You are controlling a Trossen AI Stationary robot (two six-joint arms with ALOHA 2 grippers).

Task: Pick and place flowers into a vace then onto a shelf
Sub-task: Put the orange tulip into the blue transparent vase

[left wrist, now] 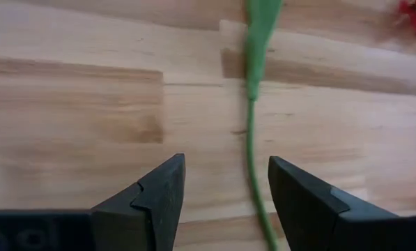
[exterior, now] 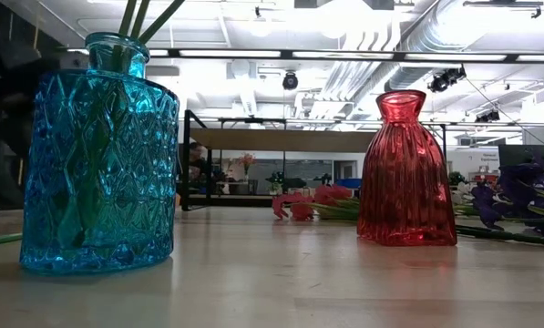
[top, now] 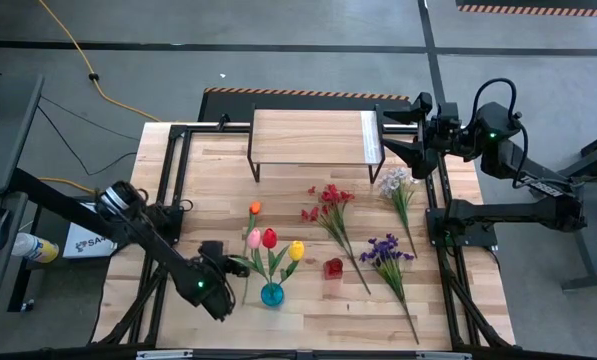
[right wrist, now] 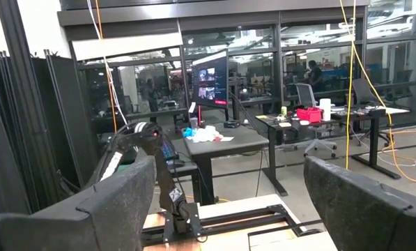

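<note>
A blue glass vase [top: 271,294] [exterior: 98,155] stands near the table's front and holds pink, red and yellow tulips [top: 269,240]. An orange tulip [top: 254,209] lies flat on the table to the left of it. My left gripper [top: 236,265] [left wrist: 225,192] is open and tipped down over this tulip's green stem [left wrist: 251,132]. The stem runs between the two fingers, and neither finger touches it. Red [top: 328,200], white [top: 396,185] and purple [top: 386,250] sprigs lie on the table's right half. My right gripper [right wrist: 228,202] stands open, raised by the shelf's [top: 313,140] right end.
A small red glass vase [top: 333,268] [exterior: 406,173] stands to the right of the blue one. Black frame rails [top: 168,200] run along the table's left and right sides. Bare wood lies between the vases and the table's near edge.
</note>
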